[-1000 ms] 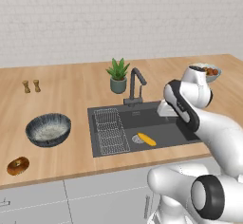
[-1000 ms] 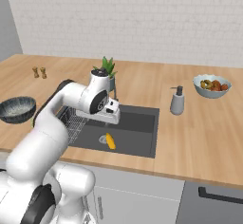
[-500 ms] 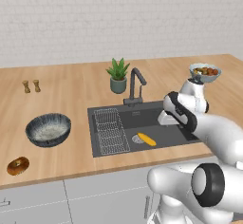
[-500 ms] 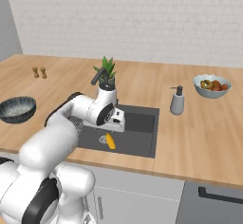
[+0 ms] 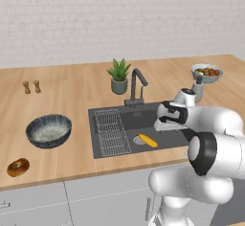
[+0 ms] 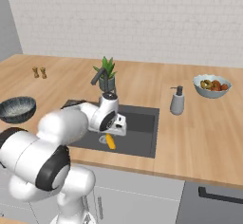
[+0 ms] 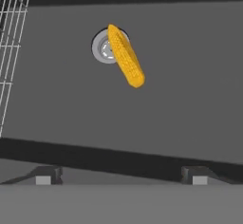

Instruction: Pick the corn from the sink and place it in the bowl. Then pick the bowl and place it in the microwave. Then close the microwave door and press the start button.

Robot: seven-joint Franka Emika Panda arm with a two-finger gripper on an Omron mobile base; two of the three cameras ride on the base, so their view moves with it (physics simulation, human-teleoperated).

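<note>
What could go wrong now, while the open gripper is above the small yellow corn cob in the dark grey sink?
1. The small yellow corn cob lies slanted, partly over the round metal drain, so the wide-open gripper may close on it badly and let it roll away.
2. The dark grey sink is recessed; in the descent the hand could strike its wall.
3. The wire rack and the dark gooseneck faucet stand close, so a wide swing toward the blue-grey streaked bowl might hit them.

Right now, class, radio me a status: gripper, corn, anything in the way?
Gripper open, empty, above sink. Corn loose on basin floor, one end over the drain. Wire rack beside it, not touching. Path clear.
</note>
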